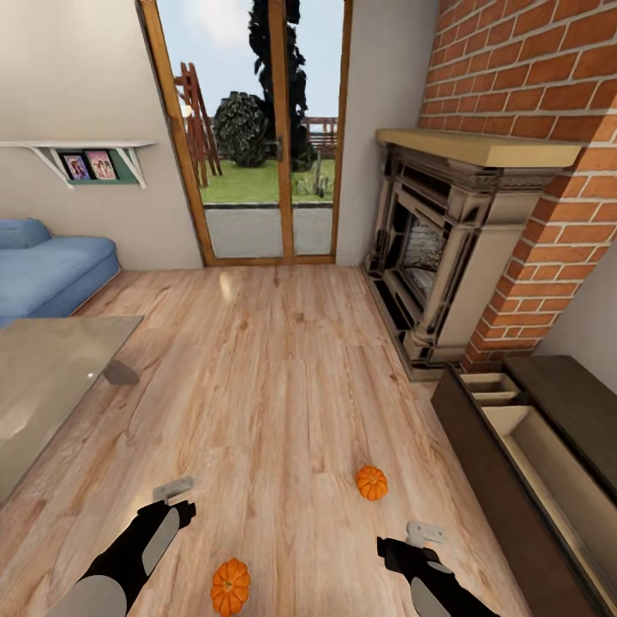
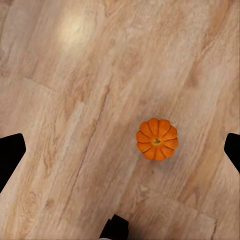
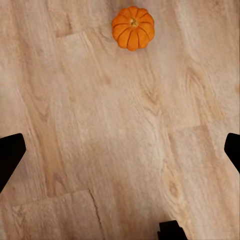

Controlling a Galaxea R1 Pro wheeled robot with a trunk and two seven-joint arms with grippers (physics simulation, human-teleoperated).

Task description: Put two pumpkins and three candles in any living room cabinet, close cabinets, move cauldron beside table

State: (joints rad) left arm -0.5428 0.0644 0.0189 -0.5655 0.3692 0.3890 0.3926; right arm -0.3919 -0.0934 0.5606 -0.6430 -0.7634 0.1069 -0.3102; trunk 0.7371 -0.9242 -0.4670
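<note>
Hovering over bare plank floor, both my arms low and holding nothing.
Left jaws: my left gripper (image 1: 174, 490) is spread wide, fingers (image 2: 10, 155) at the edges of its wrist view, nothing between them.
Right jaws: my right gripper (image 1: 425, 533) is likewise spread and empty, fingertips (image 3: 11, 152) far apart.
Near pumpkin: one pumpkin (image 1: 230, 586) (image 2: 157, 139) sits on the floor (image 1: 283, 377) between my two arms, closer to the left one, untouched.
Far pumpkin: the second pumpkin (image 1: 372, 482) (image 3: 133, 27) lies ahead of my right gripper, apart from it.
Orientation: both pumpkins sit stem-up, ribs radiating from the top; they are round, so no long axis to speak of.
Cabinet: the dark cabinet (image 1: 506, 506) runs along my right, its top compartments showing pale interiors, open.
Table: the glossy table (image 1: 51, 377) stands to my left.
Surroundings: fireplace (image 1: 446, 248) ahead right, glazed doors (image 1: 257, 137) straight ahead, blue sofa (image 1: 47, 266) far left.
In the way: nothing lies between either gripper and the pumpkins.
</note>
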